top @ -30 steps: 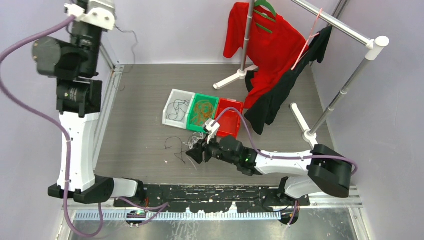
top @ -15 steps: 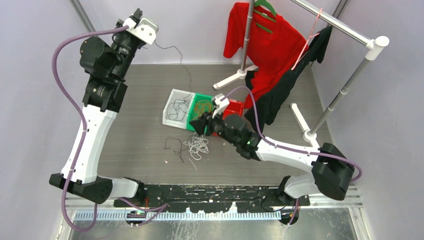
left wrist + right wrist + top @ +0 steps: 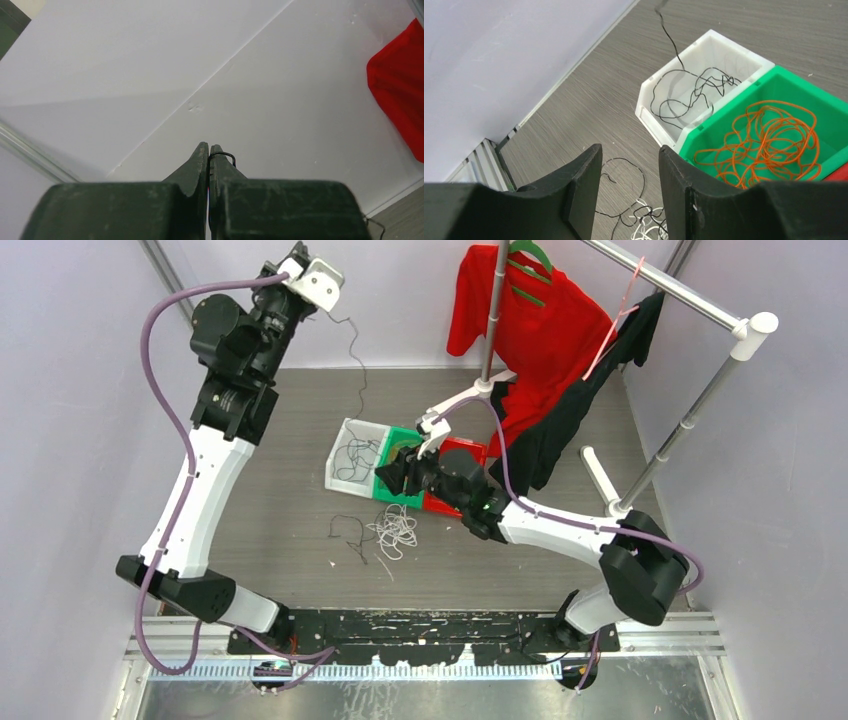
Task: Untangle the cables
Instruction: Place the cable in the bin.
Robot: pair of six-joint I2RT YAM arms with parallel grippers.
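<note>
My left gripper is raised high at the back left, shut on a thin black cable that hangs down into the white bin. In the left wrist view a loop of that cable shows at the closed fingertips. My right gripper is open and empty, above the near edge of the green bin. Orange cables lie in the green bin and black cables in the white bin. White cables and a black cable lie on the table.
A red bin stands right of the green bin. A clothes rack with a red shirt and a black garment fills the back right; its white feet rest on the table. Walls enclose the table on three sides.
My left arm has swung right with the black cable, which now hangs over the white bin. My right gripper has moved from the pile on the table to the green bin.
</note>
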